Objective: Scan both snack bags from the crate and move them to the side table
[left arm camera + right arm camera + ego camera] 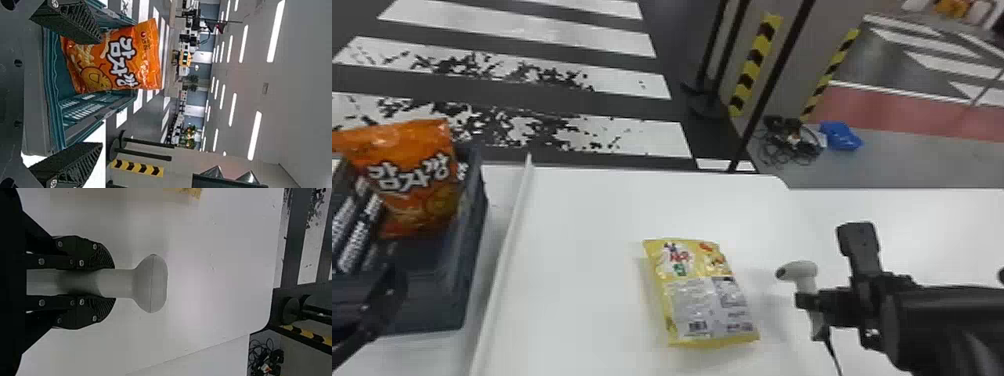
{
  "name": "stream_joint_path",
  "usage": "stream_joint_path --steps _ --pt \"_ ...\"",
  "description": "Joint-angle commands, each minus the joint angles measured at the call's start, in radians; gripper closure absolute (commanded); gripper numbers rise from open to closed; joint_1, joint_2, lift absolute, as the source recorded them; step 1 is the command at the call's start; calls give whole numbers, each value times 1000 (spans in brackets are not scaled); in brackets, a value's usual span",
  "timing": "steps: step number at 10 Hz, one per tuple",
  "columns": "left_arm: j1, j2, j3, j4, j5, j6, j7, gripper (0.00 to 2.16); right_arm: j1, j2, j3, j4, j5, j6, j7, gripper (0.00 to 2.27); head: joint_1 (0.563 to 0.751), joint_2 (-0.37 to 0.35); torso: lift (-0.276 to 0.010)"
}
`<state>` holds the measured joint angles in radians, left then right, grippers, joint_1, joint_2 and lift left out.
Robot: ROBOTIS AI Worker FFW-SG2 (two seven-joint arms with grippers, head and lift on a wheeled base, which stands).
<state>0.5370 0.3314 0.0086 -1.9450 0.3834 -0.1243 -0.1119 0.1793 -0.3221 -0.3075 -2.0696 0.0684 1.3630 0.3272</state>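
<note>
At nine o'clock in the head view, an orange snack bag (417, 190) stands upright in the crate (432, 312), where the left gripper (387, 292), its fingers spread wide, grips nothing. Toward four, the right gripper (804, 301) clamps a corded scanner's (804, 272) handle, fingers closed against both sides. Near five, a yellow snack bag (704, 300) lies barcode-up on the white table (582, 260).

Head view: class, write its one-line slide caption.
A yellow snack bag lies on the white table between a crate holding an orange snack bag and the scanner in the right pincer.
</note>
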Motion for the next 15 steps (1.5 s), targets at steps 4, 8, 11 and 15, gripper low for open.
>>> stream_joint_path --steps 4,8,11,15 --pt "0 0 -4 0 0 1 0 76 137 75 62 -331 48 209 -14 2236 695 -229 -99" --pt "-8 -5 -10 8 0 1 0 76 215 110 122 -504 64 209 -28 2236 695 -179 -99" --pt "-17 -5 -16 18 3 -2 0 76 301 130 274 -629 163 209 -60 2236 695 -112 -99" --pt "-28 -5 -25 43 6 -5 0 76 381 144 490 -673 297 209 -129 2236 695 -35 -99"
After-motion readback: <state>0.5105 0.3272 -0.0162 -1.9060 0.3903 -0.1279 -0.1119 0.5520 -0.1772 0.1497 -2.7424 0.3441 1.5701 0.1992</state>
